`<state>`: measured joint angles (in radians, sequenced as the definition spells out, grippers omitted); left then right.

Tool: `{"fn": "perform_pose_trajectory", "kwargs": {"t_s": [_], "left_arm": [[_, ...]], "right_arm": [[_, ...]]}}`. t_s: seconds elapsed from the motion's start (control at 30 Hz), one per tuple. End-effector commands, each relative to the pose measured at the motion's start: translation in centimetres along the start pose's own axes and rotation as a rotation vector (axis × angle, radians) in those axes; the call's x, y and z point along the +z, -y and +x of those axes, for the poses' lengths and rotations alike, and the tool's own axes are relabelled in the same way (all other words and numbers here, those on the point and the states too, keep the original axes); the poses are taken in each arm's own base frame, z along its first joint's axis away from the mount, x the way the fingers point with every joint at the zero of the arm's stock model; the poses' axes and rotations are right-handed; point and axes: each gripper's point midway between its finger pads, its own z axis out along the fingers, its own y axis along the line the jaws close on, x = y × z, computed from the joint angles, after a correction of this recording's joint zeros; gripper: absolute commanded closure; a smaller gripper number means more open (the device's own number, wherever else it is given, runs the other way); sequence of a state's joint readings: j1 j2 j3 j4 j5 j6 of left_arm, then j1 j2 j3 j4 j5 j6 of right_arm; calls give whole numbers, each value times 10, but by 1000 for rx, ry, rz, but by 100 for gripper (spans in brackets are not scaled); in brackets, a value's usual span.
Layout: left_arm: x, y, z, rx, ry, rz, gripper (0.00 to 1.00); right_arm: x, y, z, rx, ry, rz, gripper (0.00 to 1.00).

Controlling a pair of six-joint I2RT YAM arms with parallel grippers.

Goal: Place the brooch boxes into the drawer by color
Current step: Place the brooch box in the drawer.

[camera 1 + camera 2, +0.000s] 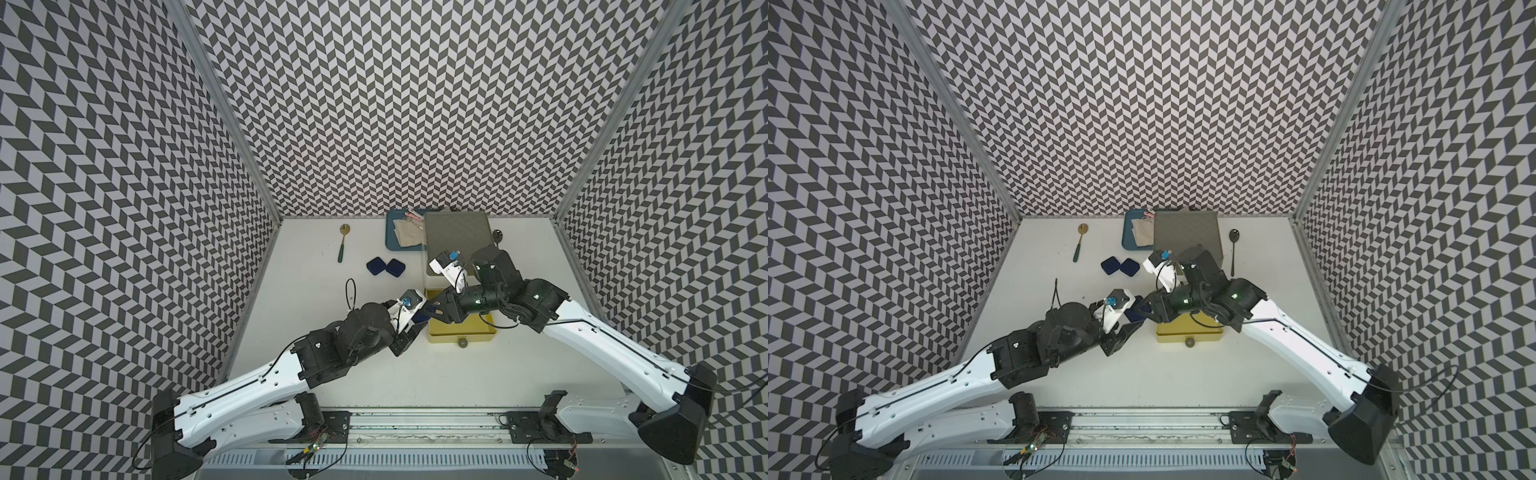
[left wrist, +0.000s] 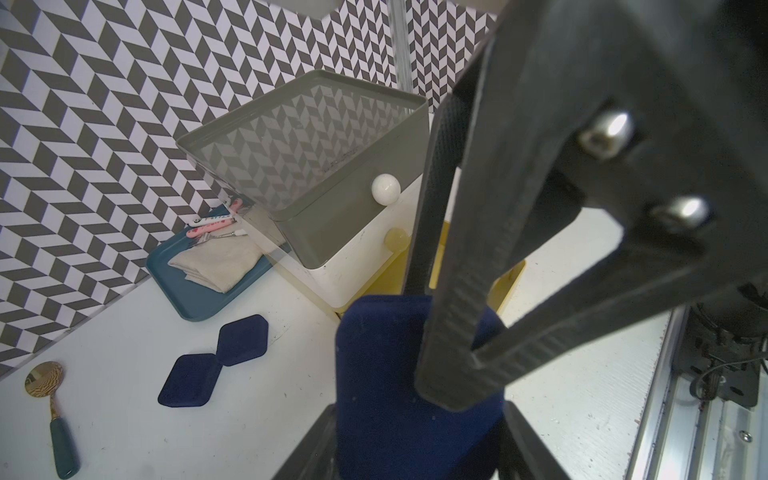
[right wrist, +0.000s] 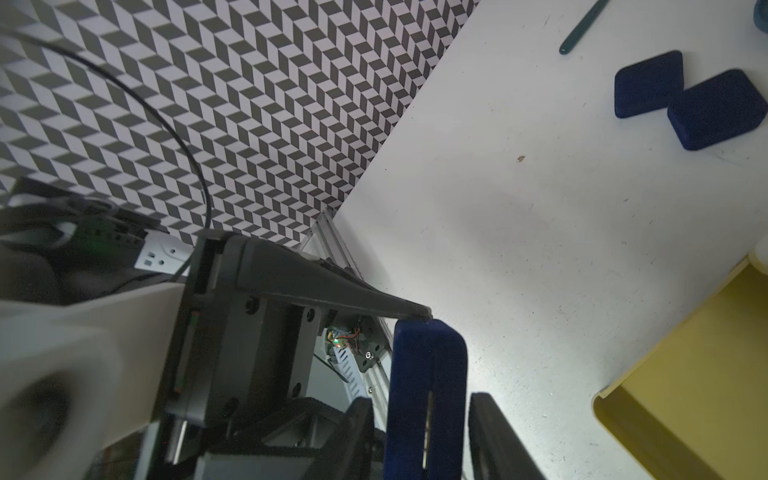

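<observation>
White desk [image 1: 374, 365]: left hand [image 1: 420, 319] pinches navy brooch box [image 2: 382, 374], 9 o'clock of yellow drawer [image 1: 478, 334]; right hand [image 3: 424, 415] straddles it, grip unclear. Seems light, stiff; hold flat faces.

Your white bench [image 1: 374, 365] carries only a few things. Toward the back wall you have a gold spoon [image 1: 343, 242] with a green handle, then a blue tray [image 1: 391, 239] just beside the drawer chest [image 1: 455, 232], and a dark spoon [image 1: 1233, 247] on the chest's far side. Two navy brooch boxes [image 1: 376, 266] lie flat in front of the tray, touching at a corner.
</observation>
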<state>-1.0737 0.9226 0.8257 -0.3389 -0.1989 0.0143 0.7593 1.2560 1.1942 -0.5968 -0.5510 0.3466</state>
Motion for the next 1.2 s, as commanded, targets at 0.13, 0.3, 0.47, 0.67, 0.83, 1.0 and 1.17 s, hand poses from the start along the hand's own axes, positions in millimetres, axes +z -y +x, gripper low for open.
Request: {"fn": "perform_pose_trajectory", "kwargs": {"t_s": [0.13,0.3,0.47,0.67,0.83,1.0,1.17], "left_arm": [[-9,-2,-20,-20,44,-11,41],[-16,-11,-33,-69,106,-51,0],[-5,-57,-18,-173,27,-231,0],[-3,-110,-6,-339,26,-284,0],[-10,-143,4,-437,71,-269,0],[-15,-157,14,-449,80,-291,0],[-21,-162,19,-443,94,-298,0]], "right_arm": [[-6,-5,-15,-38,75,13,75],[-26,8,-29,-14,166,102,81],[-52,40,-30,35,271,187,81],[-51,86,4,133,290,241,81],[-43,117,25,208,329,282,84],[-30,141,41,266,346,313,84],[-13,157,51,289,309,322,83]]}}
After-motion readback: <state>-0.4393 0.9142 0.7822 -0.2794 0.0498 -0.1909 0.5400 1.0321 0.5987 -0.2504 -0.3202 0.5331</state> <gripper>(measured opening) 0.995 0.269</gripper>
